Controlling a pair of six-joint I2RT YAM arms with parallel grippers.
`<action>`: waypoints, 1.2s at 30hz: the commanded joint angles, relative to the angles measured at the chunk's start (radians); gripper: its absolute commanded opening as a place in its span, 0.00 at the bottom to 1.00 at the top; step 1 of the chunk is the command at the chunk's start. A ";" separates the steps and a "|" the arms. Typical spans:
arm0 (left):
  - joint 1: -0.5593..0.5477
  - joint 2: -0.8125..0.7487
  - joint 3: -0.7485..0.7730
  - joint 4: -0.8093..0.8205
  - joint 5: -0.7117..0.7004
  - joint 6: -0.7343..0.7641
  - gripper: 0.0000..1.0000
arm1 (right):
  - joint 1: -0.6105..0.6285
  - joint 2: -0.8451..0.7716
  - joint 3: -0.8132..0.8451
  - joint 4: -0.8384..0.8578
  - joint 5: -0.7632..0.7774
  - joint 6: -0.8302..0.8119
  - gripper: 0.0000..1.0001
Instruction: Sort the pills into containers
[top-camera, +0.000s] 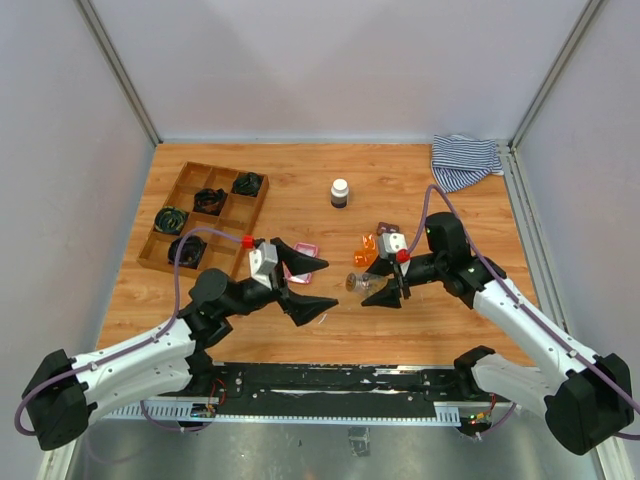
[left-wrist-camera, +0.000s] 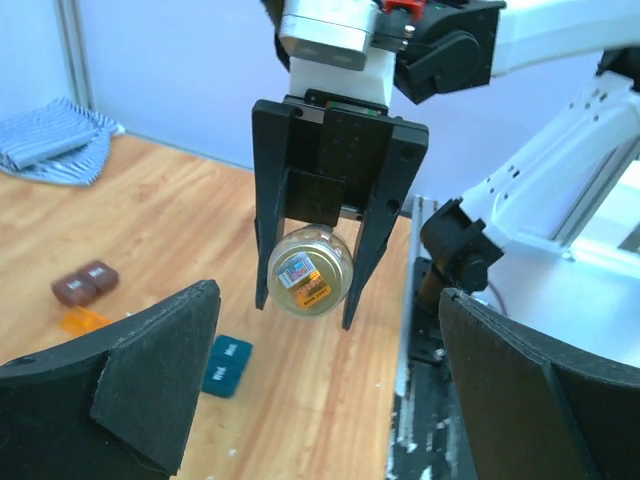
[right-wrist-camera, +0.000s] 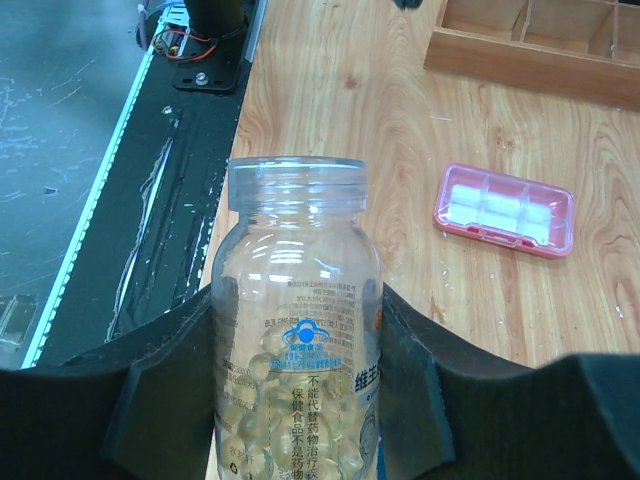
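My right gripper (right-wrist-camera: 295, 400) is shut on a clear, capped pill bottle (right-wrist-camera: 295, 330) holding pale yellow softgel pills (right-wrist-camera: 270, 420). From above, the bottle (top-camera: 358, 282) lies sideways in the right gripper (top-camera: 378, 288), its mouth towards the left arm. My left gripper (top-camera: 330, 282) stands wide open with nothing in it, facing the bottle (left-wrist-camera: 310, 270) a short way off. The pink container (right-wrist-camera: 505, 210) lies shut on the table by the left gripper's far finger (top-camera: 305, 262). Orange (top-camera: 365, 255) and brown (top-camera: 385, 230) containers sit beside the right gripper. A teal container (left-wrist-camera: 228, 365) lies below the bottle.
A wooden compartment tray (top-camera: 178, 205) with black coils stands at the back left. A dark bottle with a white cap (top-camera: 340, 192) stands mid-table. A striped cloth (top-camera: 465, 160) lies at the back right corner. The black rail (right-wrist-camera: 170, 180) runs along the near edge.
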 joint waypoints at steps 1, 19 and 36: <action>-0.006 -0.024 -0.048 0.166 0.084 0.225 0.99 | -0.018 -0.013 0.040 -0.043 -0.043 -0.061 0.01; -0.007 0.218 0.073 0.217 0.216 0.393 0.91 | -0.018 -0.018 0.039 -0.074 -0.047 -0.106 0.01; -0.024 0.282 0.084 0.217 0.185 0.370 0.70 | -0.018 -0.012 0.041 -0.074 -0.043 -0.103 0.01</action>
